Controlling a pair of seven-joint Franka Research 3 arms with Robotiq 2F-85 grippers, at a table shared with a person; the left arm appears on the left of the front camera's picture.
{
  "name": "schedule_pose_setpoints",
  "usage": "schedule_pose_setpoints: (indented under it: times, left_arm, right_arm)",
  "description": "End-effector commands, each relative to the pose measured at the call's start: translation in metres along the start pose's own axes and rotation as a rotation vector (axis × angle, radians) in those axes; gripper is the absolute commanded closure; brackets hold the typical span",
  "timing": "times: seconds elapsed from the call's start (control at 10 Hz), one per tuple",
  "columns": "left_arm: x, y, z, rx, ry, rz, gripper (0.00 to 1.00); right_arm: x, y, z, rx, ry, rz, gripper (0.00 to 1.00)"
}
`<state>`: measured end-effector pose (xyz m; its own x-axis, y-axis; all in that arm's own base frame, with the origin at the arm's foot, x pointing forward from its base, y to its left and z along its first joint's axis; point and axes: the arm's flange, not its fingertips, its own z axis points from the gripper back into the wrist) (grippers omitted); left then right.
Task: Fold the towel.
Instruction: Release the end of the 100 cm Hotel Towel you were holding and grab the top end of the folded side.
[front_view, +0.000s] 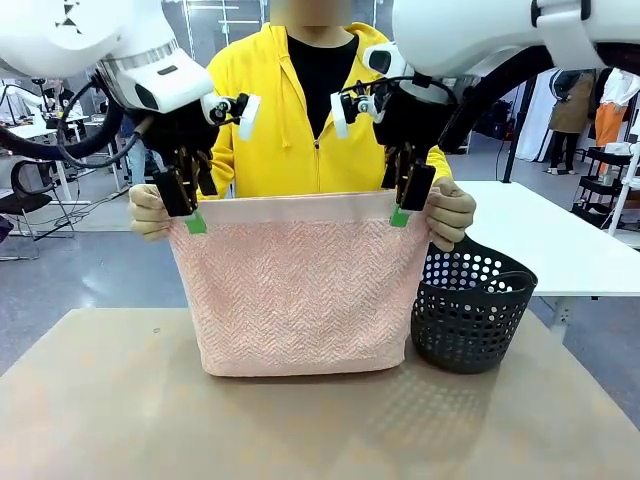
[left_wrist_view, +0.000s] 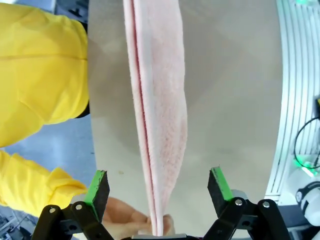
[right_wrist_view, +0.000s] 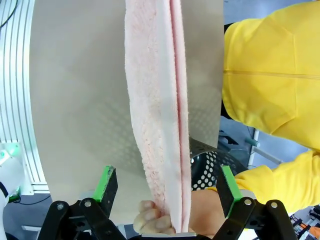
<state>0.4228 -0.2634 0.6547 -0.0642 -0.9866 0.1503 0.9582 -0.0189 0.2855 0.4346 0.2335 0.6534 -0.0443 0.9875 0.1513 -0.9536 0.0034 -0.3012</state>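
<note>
While a person (front_view: 262, 130) held the towel (front_view: 300, 295) by its top corners over the counter (front_view: 100, 410), the left gripper (front_view: 188, 214) and right gripper (front_view: 408, 207) straddled its upper edge, jaws wide open, clasping nothing.

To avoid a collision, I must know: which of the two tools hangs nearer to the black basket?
The right tool, at the towel corner above the perforated basket; the left tool is at the opposite corner.

We are in a big lab room: we see a white table (front_view: 535, 235), a grey floor (front_view: 70, 285) and a black chair (front_view: 22, 200).
</note>
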Motion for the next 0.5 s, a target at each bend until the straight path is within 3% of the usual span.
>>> schedule_pose_setpoints:
  times: [0.0,0.1,0.2,0.3,0.4]
  left_arm:
    - [-0.008,-0.003,-0.012,-0.065,-0.03,0.007,0.0]
    - [-0.01,-0.003,-0.02,-0.086,-0.044,0.021,0.0]
    - [-0.012,-0.003,-0.024,-0.086,-0.041,0.035,0.17]
    - [-0.015,-0.003,-0.028,-0.082,-0.036,0.033,0.53]
    - [-0.017,-0.003,-0.03,-0.088,-0.044,0.032,0.77]
  right_arm:
    - [-0.003,-0.002,-0.008,0.042,-0.007,-0.013,0.0]
    - [-0.004,-0.002,-0.013,0.053,-0.008,-0.017,0.0]
    - [-0.004,-0.001,-0.016,0.059,-0.007,-0.022,0.08]
    - [-0.005,-0.001,-0.019,0.072,-0.003,-0.013,0.52]
    - [-0.006,-0.002,-0.019,0.067,0.002,-0.021,0.67]
